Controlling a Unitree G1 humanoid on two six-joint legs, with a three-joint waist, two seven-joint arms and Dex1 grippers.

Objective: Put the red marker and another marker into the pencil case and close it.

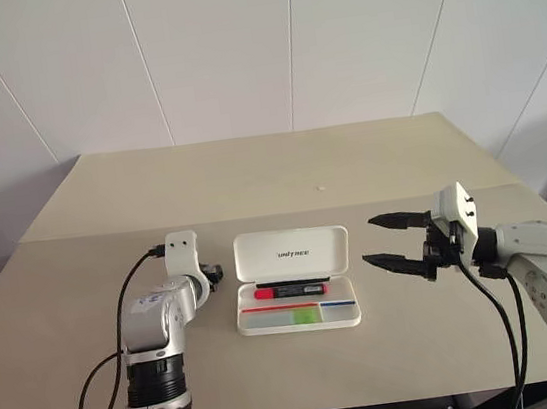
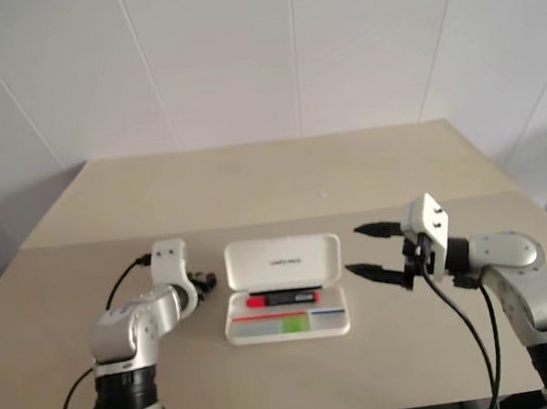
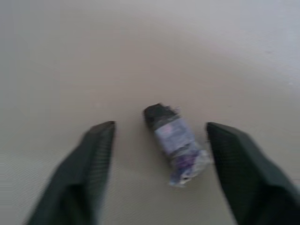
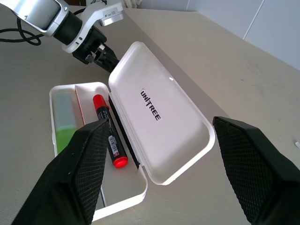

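White and hard, the plastic pencil case (image 1: 295, 279) is lying open on the tan surface (image 1: 251, 187) with the red marker (image 1: 291, 290) and green marker (image 1: 305, 314) inside, while the left (image 3: 159, 140) gripper is closing around a small object on the table and the right (image 1: 395, 240) is holding its jaws apart, empty.

Both arms are clad in silver-grey metal segments with black ribbed bands at the joints. A white boxy camera housing sits on each wrist. Black cables loop from the wrists down along the forearms. The left gripper (image 4: 101, 55) and right gripper (image 1: 391, 240) have black tapered fingers (image 4: 86, 171) with cross-hatched textured inner pads.
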